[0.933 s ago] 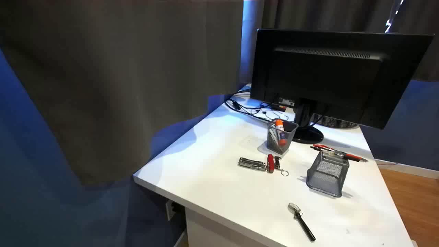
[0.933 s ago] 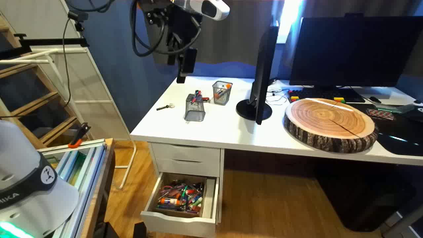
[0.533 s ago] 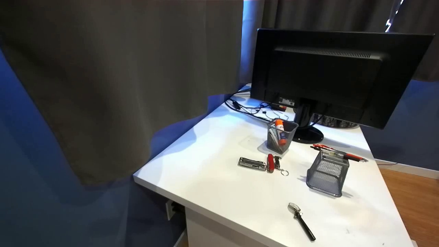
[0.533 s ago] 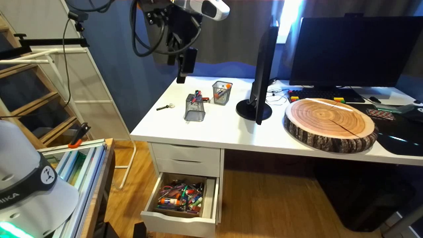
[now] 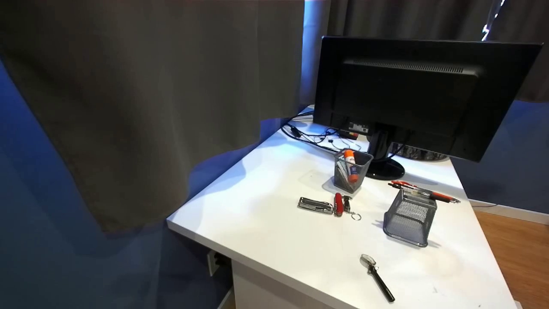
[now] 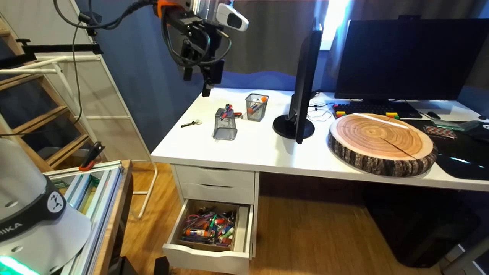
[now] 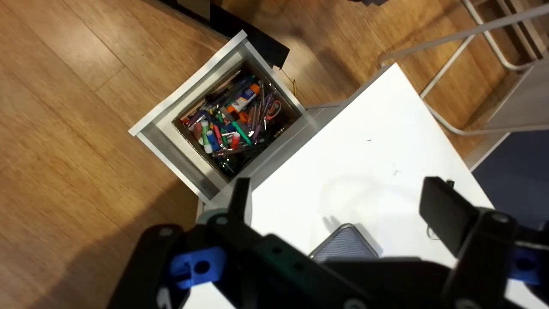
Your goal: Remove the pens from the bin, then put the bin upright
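Observation:
The bin (image 5: 407, 221), a dark grey wire-mesh holder, stands upside down on the white desk with its wide rim down; it also shows in an exterior view (image 6: 225, 130). A few red and dark pens (image 5: 422, 192) lie across its upturned base; they also show in an exterior view (image 6: 227, 110). My gripper (image 6: 197, 82) is open and empty, in the air above and to the left of the bin in that view. In the wrist view the open fingers (image 7: 336, 193) stand wide apart. Only a corner of the bin (image 7: 344, 243) shows there; the pens are hidden behind the gripper.
An upright mesh holder (image 5: 351, 176) with a glue stick stands near the monitor (image 5: 411, 94). A multitool (image 5: 315, 205), a red pocket knife (image 5: 339, 204) and a magnifier (image 5: 378, 279) lie on the desk. An open drawer (image 6: 208, 259) full of stationery sticks out below.
In an exterior view, my gripper and wrist have shifted left and slightly down, and have turned a little. The bin and the pens have not moved.

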### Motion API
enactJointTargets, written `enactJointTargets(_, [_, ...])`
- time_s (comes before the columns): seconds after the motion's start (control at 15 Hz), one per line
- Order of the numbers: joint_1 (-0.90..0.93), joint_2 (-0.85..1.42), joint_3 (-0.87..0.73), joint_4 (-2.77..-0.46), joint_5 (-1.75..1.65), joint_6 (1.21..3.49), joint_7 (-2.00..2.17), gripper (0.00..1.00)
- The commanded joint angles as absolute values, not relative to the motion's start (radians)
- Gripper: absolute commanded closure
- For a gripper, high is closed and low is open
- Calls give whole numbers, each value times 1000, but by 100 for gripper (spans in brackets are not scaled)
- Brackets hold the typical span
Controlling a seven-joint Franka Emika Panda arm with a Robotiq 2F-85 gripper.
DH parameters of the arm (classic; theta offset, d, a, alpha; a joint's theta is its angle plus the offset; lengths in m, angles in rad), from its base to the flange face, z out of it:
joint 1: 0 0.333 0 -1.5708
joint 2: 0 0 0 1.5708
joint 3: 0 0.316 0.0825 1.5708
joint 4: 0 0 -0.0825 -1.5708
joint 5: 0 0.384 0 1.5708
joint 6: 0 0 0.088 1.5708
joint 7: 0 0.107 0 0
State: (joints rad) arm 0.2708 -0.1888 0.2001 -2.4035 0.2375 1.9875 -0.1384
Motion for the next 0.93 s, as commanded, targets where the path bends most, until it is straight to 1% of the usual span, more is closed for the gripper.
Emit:
enactJointTargets(0.0, [313, -42, 273, -2286, 159, 2010, -175, 0])
enactJointTargets(0.53, [368, 206, 357, -2057, -98, 2043, -303, 0])
enactJointTargets(0.8, [365, 308, 384, -1975, -100, 2093, -480, 0])
enactJointTargets(0.87, [361, 244, 377, -2036, -83, 2084, -406, 0])
